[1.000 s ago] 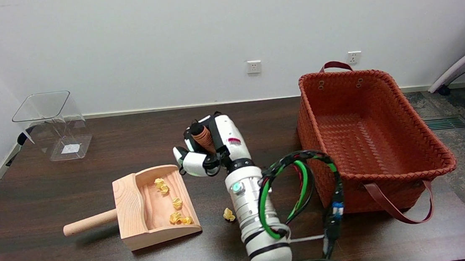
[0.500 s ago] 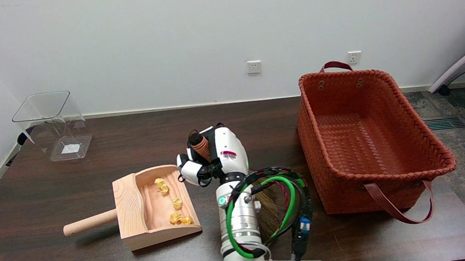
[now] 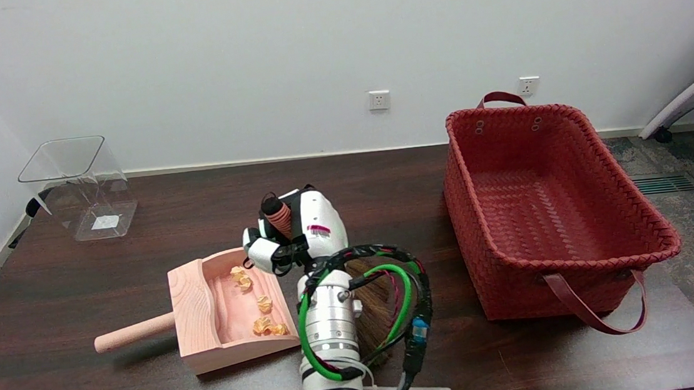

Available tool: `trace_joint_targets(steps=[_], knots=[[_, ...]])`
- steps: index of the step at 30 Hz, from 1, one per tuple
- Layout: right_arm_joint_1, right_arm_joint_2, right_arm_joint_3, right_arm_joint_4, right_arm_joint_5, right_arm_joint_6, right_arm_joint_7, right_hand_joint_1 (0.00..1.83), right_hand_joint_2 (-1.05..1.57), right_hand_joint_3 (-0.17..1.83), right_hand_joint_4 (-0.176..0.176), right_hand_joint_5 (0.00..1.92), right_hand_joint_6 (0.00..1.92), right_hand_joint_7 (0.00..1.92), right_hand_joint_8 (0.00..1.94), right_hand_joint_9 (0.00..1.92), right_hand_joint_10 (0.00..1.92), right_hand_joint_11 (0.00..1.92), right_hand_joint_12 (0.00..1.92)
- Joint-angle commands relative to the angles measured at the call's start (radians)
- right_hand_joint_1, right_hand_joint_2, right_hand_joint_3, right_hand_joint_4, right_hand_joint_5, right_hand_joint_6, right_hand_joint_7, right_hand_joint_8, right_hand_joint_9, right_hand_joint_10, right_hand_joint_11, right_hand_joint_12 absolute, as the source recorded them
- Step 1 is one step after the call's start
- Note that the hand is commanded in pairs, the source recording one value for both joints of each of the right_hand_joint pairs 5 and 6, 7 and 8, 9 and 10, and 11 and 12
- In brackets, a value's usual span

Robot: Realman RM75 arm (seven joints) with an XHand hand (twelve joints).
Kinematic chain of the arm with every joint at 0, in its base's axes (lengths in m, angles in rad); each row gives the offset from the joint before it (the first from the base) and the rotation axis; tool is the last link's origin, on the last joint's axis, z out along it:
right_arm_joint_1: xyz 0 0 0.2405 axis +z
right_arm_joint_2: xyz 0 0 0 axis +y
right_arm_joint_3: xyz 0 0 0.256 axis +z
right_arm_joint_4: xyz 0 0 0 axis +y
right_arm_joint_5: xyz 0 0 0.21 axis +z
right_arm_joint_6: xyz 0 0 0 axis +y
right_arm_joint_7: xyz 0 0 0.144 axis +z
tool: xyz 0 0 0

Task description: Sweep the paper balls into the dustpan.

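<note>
1. Head view: a dark wooden table carries everything.
2. A red woven basket with leather handles stands at the right, well apart from the sweeping.
3. A clear plastic bin sits at the far left corner.
4. The right hand is wrapped around a small broom; its handle pokes up through the fingers, and the brown bristles fan out behind the forearm, which is beside the dustpan's mouth.
5. The wooden dustpan lies left of the hand, handle pointing left.
6. Crumpled yellow paper balls rest inside it.
</note>
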Motion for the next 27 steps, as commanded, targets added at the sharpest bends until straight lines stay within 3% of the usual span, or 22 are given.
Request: trace_joint_targets(steps=[1, 12, 27], knots=[[0.092, -0.054, -0.043, 0.121, 0.107, 0.007, 0.154, 1.39, 1.10, 0.56, 0.000, 1.92, 1.92, 1.92, 1.92, 1.92, 1.92, 1.92, 1.92], [0.137, -0.055, -0.042, 0.114, 0.184, -0.138, 0.292, 1.38, 1.12, 0.54, 0.000, 1.92, 1.92, 1.92, 1.92, 1.92, 1.92, 1.92, 1.92], [0.224, -0.039, -0.033, 0.135, 0.190, -0.242, 0.360, 1.38, 1.07, 0.56, 0.000, 1.92, 1.92, 1.92, 1.92, 1.92, 1.92, 1.92, 1.92]])
